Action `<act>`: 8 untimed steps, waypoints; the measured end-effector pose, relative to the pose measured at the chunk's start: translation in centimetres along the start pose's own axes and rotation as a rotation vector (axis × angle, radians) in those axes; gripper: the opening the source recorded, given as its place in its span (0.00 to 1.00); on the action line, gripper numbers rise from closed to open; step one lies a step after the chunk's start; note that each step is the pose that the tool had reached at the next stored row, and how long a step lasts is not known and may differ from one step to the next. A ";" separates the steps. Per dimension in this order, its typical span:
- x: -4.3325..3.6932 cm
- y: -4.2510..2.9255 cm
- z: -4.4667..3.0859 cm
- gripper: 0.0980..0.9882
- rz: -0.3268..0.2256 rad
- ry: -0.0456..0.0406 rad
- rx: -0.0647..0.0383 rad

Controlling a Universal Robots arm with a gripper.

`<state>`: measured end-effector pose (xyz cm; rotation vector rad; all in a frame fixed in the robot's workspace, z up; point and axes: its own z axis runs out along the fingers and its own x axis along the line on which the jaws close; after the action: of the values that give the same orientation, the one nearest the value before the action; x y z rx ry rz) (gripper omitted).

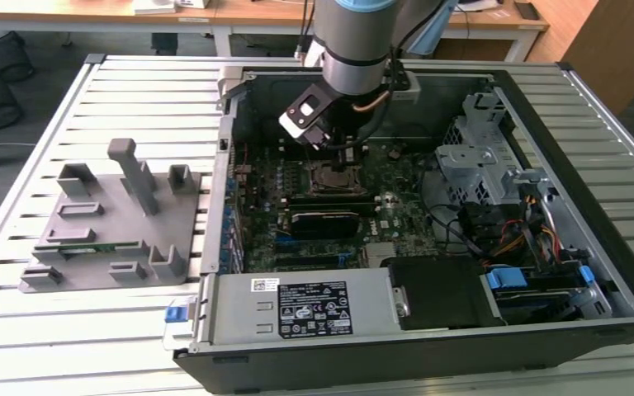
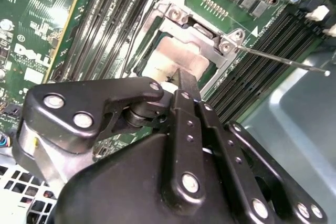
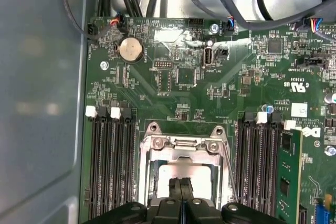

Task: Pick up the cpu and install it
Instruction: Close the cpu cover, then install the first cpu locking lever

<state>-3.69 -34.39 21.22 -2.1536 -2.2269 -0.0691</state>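
Down inside the open computer case point(image 1: 626, 272), on the green motherboard point(image 3: 173, 87), a metal socket frame point(image 3: 181, 148) surrounds the cpu point(image 3: 202, 174), a flat square with a shiny silver-grey top. Just over it, the gripper point(image 3: 181, 186) has its fingers pressed together.

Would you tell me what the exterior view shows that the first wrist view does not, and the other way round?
Exterior view: the grey fixture on the slatted table beside the open computer case, and the arm reaching in. First wrist view: a round coin cell and a green memory stick in its slot. Both: the gripper, jaws shut, right over the cpu, which lies in the metal-framed socket.
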 end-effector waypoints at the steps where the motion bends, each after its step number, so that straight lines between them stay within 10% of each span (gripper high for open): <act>1: 0.00 0.05 0.00 0.01 0.000 0.0000 0.000; 8: 0.00 0.23 -0.09 0.01 0.000 -0.0002 0.000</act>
<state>-3.45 -34.38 21.31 -2.1538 -2.2268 -0.0688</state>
